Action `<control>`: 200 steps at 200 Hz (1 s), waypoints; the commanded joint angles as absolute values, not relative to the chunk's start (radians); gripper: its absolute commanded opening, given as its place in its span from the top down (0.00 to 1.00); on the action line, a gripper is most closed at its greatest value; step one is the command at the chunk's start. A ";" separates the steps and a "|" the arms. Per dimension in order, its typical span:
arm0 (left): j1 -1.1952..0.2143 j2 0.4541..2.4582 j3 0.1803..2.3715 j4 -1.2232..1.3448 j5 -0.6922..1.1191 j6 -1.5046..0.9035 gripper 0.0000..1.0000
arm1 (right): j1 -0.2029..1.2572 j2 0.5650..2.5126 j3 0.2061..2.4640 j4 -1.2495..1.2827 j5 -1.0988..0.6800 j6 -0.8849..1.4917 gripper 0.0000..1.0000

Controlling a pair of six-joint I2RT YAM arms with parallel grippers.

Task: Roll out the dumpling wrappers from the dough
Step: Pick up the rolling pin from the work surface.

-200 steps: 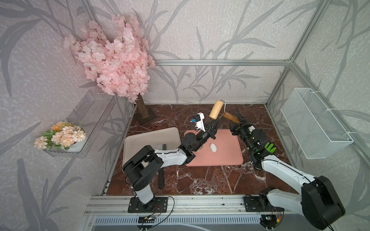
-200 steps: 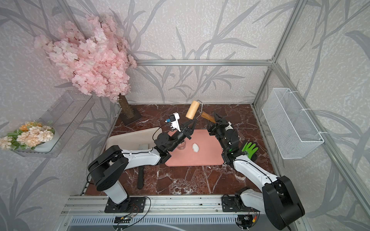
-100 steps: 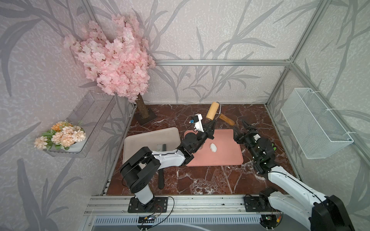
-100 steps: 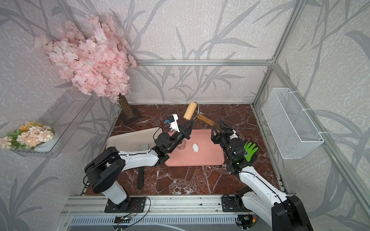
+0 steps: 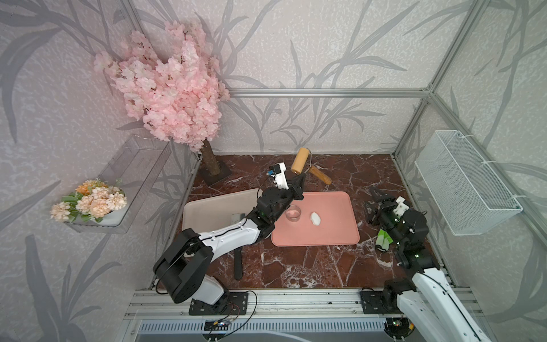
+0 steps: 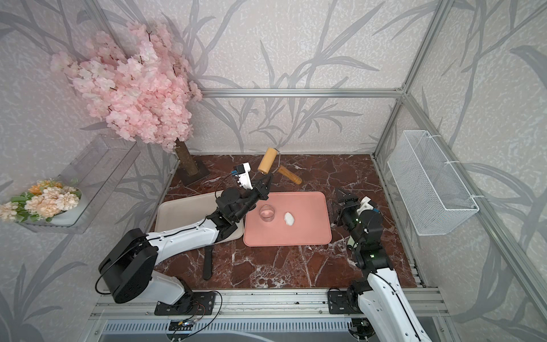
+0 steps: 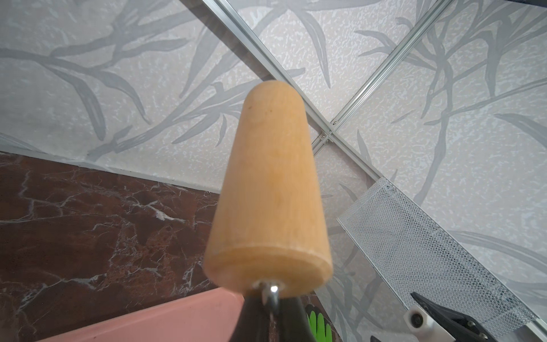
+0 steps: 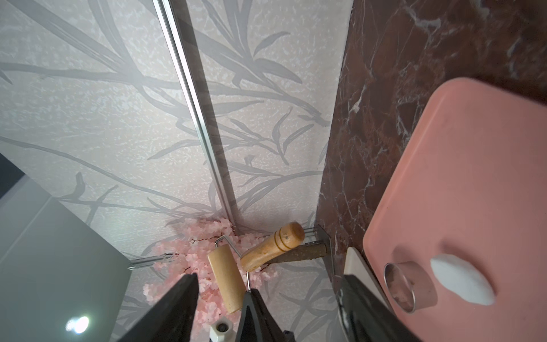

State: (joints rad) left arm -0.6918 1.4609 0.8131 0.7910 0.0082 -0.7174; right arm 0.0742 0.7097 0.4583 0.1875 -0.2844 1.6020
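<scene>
The right gripper (image 5: 372, 202) had released the wooden roller (image 5: 301, 160) and drawn back to 3 o'clock of the pink tray (image 5: 325, 239). Its jaws stood wide apart and held nothing. The left gripper (image 5: 299, 182) alone carried the wooden roller, closed tight on its wire frame, with the drum raised beyond the tray's 12 o'clock edge. The dough (image 5: 315, 218) lay near the tray's centre as an unflattened oval lump, with the clear glass cup (image 5: 293, 213) at its 9 o'clock. The handover appeared complete. Rolling had not begun, and no dumpling wrappers were visible.
</scene>
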 commanded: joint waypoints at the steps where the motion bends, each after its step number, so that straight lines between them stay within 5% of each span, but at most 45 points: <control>1: -0.655 1.399 0.820 0.693 0.137 -0.810 1.00 | 0.031 0.858 0.492 0.258 -0.593 1.430 0.21; 38: -0.628 1.325 0.784 0.670 0.277 -0.874 1.00 | 0.037 1.048 0.545 0.531 -0.805 1.365 0.22; 87: -0.607 1.270 0.724 0.796 0.388 -1.007 1.00 | 0.156 1.114 0.576 0.762 -0.862 1.341 0.21; 200: -0.591 1.236 0.714 0.880 0.405 -1.139 1.00 | 0.268 1.083 0.599 0.680 -0.764 1.210 0.16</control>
